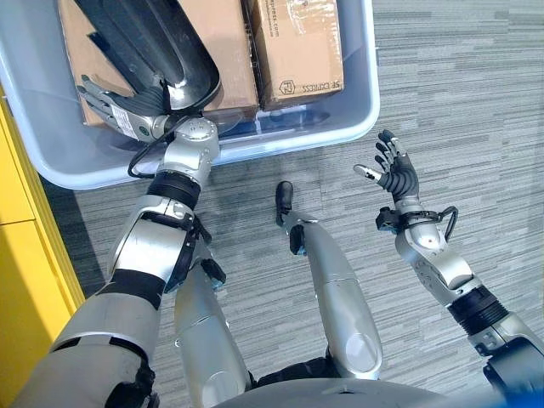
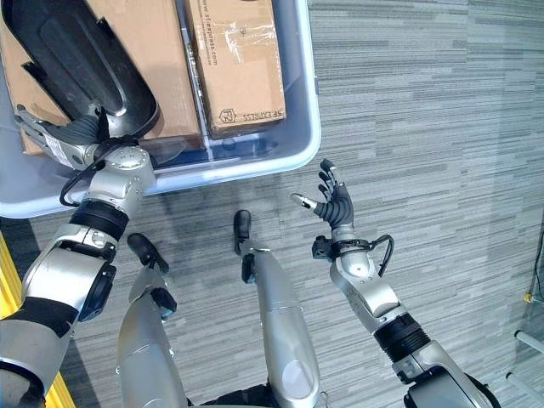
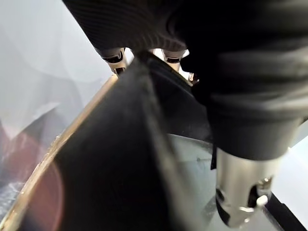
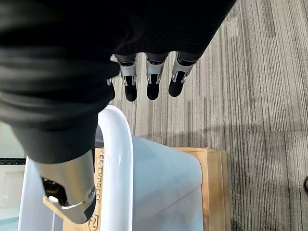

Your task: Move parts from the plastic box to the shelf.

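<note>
At the far left I see a yellow panel [image 1: 21,255] running along the edge of the grey striped carpet floor [image 1: 476,93]. Beside it sits the pale blue-grey plastic box [image 1: 357,115], resting on that floor, and my left robot hand [image 1: 115,109] is reached over its near rim. Its fingers are spread at the lower end of a long black ribbed plastic part [image 1: 149,42], which lies tilted across a flat brown cardboard carton [image 1: 225,47] inside the box; my left wrist view shows the dark part right against the palm. A second brown cardboard carton [image 1: 297,47], taped on top, stands just beside the first in the box's right half. Well apart to the right, my right robot hand [image 1: 391,170] hangs over the carpet with fingers straight and spread, holding nothing.
</note>
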You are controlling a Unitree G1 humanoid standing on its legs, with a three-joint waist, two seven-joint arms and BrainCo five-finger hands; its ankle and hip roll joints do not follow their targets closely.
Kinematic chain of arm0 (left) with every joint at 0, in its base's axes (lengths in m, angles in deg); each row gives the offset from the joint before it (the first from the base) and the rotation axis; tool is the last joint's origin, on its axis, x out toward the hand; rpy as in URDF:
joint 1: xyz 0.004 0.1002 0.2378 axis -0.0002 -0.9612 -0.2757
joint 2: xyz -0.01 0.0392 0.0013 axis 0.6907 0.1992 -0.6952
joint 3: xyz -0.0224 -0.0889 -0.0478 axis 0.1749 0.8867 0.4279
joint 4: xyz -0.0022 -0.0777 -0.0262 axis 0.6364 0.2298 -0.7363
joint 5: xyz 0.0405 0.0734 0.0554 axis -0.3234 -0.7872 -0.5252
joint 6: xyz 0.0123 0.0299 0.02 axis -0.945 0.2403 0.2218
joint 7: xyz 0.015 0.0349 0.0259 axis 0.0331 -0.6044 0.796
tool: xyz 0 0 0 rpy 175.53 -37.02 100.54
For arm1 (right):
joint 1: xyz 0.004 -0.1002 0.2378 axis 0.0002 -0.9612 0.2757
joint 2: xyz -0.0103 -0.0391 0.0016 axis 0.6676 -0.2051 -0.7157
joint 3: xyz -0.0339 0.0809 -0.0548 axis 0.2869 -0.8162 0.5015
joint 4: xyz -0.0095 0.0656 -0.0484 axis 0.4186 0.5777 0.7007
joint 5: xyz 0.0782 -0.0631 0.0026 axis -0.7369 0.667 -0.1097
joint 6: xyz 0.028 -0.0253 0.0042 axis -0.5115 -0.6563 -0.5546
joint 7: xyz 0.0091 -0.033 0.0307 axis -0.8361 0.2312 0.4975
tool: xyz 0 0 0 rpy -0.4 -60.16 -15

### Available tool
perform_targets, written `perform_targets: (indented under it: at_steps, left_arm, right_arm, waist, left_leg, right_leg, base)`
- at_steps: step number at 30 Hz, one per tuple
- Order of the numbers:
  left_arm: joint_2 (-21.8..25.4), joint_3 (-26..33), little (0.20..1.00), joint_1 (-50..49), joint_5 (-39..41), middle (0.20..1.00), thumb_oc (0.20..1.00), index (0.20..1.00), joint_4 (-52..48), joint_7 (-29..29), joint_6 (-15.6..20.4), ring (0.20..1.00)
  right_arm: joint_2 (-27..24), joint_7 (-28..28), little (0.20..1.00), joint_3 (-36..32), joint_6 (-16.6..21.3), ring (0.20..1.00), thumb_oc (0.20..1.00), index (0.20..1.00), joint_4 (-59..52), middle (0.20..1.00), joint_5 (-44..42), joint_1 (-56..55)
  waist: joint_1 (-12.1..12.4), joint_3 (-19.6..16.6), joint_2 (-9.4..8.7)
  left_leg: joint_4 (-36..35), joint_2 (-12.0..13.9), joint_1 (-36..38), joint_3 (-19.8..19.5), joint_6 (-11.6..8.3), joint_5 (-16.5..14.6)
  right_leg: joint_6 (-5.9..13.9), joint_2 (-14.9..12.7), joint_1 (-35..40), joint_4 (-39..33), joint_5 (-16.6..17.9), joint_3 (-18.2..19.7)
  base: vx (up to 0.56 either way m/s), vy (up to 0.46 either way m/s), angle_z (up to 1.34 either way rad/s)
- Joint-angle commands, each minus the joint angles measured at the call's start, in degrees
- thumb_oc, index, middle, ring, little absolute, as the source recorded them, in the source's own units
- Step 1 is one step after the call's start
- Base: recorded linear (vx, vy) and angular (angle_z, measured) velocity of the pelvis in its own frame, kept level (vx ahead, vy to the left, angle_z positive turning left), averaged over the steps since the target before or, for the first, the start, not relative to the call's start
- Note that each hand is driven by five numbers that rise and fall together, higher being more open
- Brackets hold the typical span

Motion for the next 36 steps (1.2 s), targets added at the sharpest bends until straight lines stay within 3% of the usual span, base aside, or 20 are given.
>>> perform_targets:
  at_steps: [1, 5, 10, 15, 16, 17, 18, 23, 27, 30, 36]
  left_arm:
    - [0.36, 1.37, 1.0, -2.75, -0.01, 1.0, 1.0, 1.0, 3.17, 0.72, -1.41, 1.0]
    - [1.24, -0.36, 1.0, -1.99, -4.26, 1.0, 1.0, 1.0, 3.01, 3.55, -3.66, 1.0]
    - [1.51, -1.52, 1.0, -1.71, -1.88, 1.0, 1.0, 1.0, 2.55, 6.45, -5.56, 1.0]
    - [2.04, -3.81, 1.0, -1.13, -7.84, 1.0, 1.0, 1.0, 3.02, 11.35, -8.05, 1.0]
    - [2.12, -4.41, 0.595, -1.2, -6.02, 0.595, 0.595, 0.595, 2.84, 12.87, -8.23, 0.595]
    - [1.81, -4.48, 0.467, -1.41, -4.81, 0.467, 0.467, 0.467, 2.99, 13.83, -8.24, 0.467]
    - [1.31, -4.46, 0.2, -1.76, -3.6, 0.2, 0.2, 0.2, 3.25, 14.85, -8.14, 0.2]
    - [0.02, -4.4, 0.2, -2.2, -0.58, 0.2, 0.2, 0.2, 4.3, 21.82, -9.12, 0.2]
    - [-0.98, -4.45, 0.2, -2.08, 5.12, 0.2, 0.2, 0.2, 4.45, 24.8, -7.59, 0.2]
    - [-2.05, -3.68, 0.2, -2.32, 11.06, 0.2, 0.2, 0.2, 4.59, 26.79, -6.68, 0.2]
    - [-2.37, -2.55, 0.2, -2.29, 14.66, 0.2, 0.2, 0.2, 6.03, 27.62, -5.34, 0.2]
  right_arm:
    - [0.98, -1.19, 1.0, -1.08, 1.31, 1.0, 1.0, 1.0, -2.96, 1.0, -0.69, 1.74]
    - [0.25, -1.06, 1.0, -1.15, 0.83, 1.0, 1.0, 1.0, -3.46, 1.0, -1.48, 2.05]
    - [-0.15, -0.71, 1.0, -1.28, 0.85, 1.0, 1.0, 1.0, -3.29, 1.0, -1.54, 1.74]
    - [-0.62, -0.21, 1.0, -1.44, 0.61, 1.0, 1.0, 1.0, -3.3, 1.0, -1.73, 2.17]
    - [-0.78, -0.07, 1.0, -1.58, 0.84, 1.0, 1.0, 1.0, -3.1, 1.0, -1.86, 2.01]
    - [-0.72, -0.09, 1.0, -1.55, 0.99, 1.0, 1.0, 1.0, -2.96, 1.0, -1.64, 2.01]
    - [-0.72, -0.05, 1.0, -1.61, 0.95, 1.0, 1.0, 1.0, -2.89, 1.0, -1.45, 2.1]
    - [-0.91, -0.02, 1.0, -2.57, -0.29, 1.0, 1.0, 1.0, -3.33, 1.0, -1.23, 2.55]
    - [-1.31, 0.42, 1.0, -3.29, -1.19, 1.0, 1.0, 1.0, -3.88, 1.0, -0.71, 2.6]
    - [-1.8, 0.76, 1.0, -4.08, -1.63, 1.0, 1.0, 1.0, -4.0, 1.0, -0.5, 2.55]
    - [-2.51, 1.07, 1.0, -4.62, -2.14, 1.0, 1.0, 1.0, -3.93, 1.0, -1.67, 2.79]
  waist:
    - [0.47, -0.02, -4.83]
    - [0.26, -0.02, -5.03]
    - [0.16, -0.02, -4.89]
    - [-0.03, -0.02, -4.99]
    - [-0.04, -0.02, -4.81]
    - [-0.07, -0.02, -4.72]
    - [-0.12, -0.02, -4.61]
    - [-0.5, -0.02, -4.48]
    - [-0.98, -0.02, -4.62]
    - [-1.24, -0.02, -4.71]
    - [-1.53, -0.02, -5.25]
  left_leg:
    - [8.52, 1.63, -6.25, -3.43, -1.92, -5.49]
    - [8.65, 1.77, -6.61, -3.29, -1.9, -5.45]
    - [8.7, 1.68, -6.75, -3.17, -1.89, -5.38]
    - [9.15, 1.82, -7.08, -3.05, -1.75, -5.51]
    - [9.31, 1.75, -7.13, -2.99, -1.66, -5.64]
    - [9.48, 1.72, -7.15, -2.96, -1.64, -5.69]
    - [9.53, 1.68, -7.11, -2.92, -1.6, -5.75]
    - [9.82, 1.61, -7.06, -2.64, -1.52, -5.87]
    - [9.82, 1.63, -6.91, -2.35, -1.51, -5.85]
    - [9.95, 1.5, -7.1, -2.48, -1.56, -5.77]
    - [10.04, 1.57, -7.14, -2.58, -1.7, -5.73]
  right_leg:
    - [4.62, -0.6, 3.25, -5.33, 0.37, -1.09]
    - [4.65, -0.55, 2.81, -5.37, 0.65, -1.01]
    - [4.6, -0.39, 2.56, -5.36, 0.74, -0.8]
    - [4.52, -0.42, 2.19, -4.85, 0.6, -0.86]
    - [4.47, -0.44, 2.06, -4.67, 0.49, -0.72]
    - [4.47, -0.43, 2.04, -4.56, 0.44, -0.66]
    - [4.45, -0.45, 2.06, -4.58, 0.41, -0.62]
    - [4.53, -0.51, 1.85, -4.4, 0.42, -0.38]
    - [4.6, -0.33, 1.82, -4.53, 0.66, -0.09]
    - [4.64, -0.14, 1.56, -4.76, 1.0, 0.21]
    - [4.67, 0.2, 1.63, -5.04, 1.21, 0.29]
  base:
    - [0.0, 0.0, 0.0]
    - [0.0, 0.0, 0.0]
    - [0.0, 0.0, 0.0]
    - [0.0, 0.0, 0.0]
    - [0.0, 0.0, 0.0]
    - [0.0, 0.0, 0.0]
    - [0.0, 0.0, 0.0]
    - [0.0, 0.0, 0.0]
    - [0.0, 0.0, 0.0]
    - [0.01, -0.004, -0.02]
    - [0.0, 0.0, 0.0]
